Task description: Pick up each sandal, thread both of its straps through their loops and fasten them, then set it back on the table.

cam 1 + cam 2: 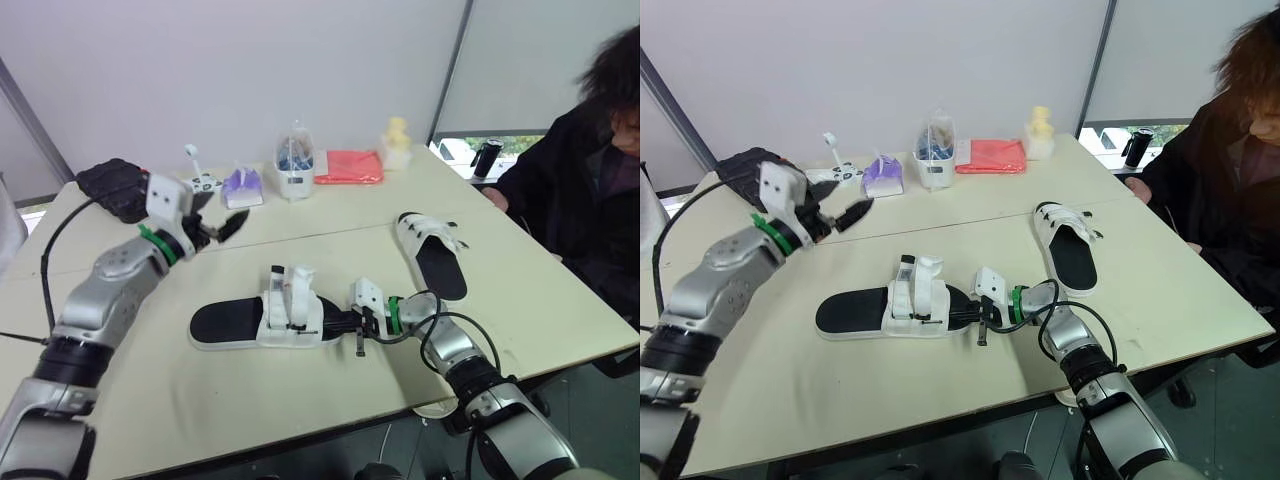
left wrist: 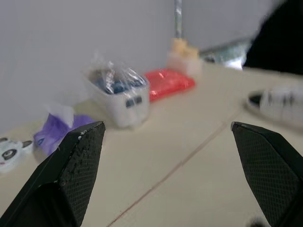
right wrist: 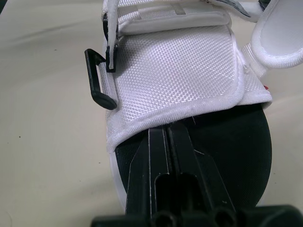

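Observation:
A sandal (image 1: 265, 322) with a black sole and white straps lies flat near the table's front, toe to the right. My right gripper (image 3: 168, 135) is shut, its fingers lying together on the sole with their tips tucked under the edge of the front strap (image 3: 175, 71). A black buckle loop (image 3: 97, 78) sticks out beside that strap. The second sandal (image 1: 432, 250) lies further back on the right, untouched. My left gripper (image 1: 220, 222) hovers open above the table's left side, well away from both sandals, with nothing between its fingers (image 2: 78, 161).
Along the back edge stand a black bundle (image 1: 115, 185), a purple packet (image 1: 242, 187), a white tub with a plastic bag (image 1: 294, 170), a red pack (image 1: 350, 167) and a yellow figure (image 1: 397, 142). A person in dark clothes (image 1: 590, 180) sits at the right end of the table.

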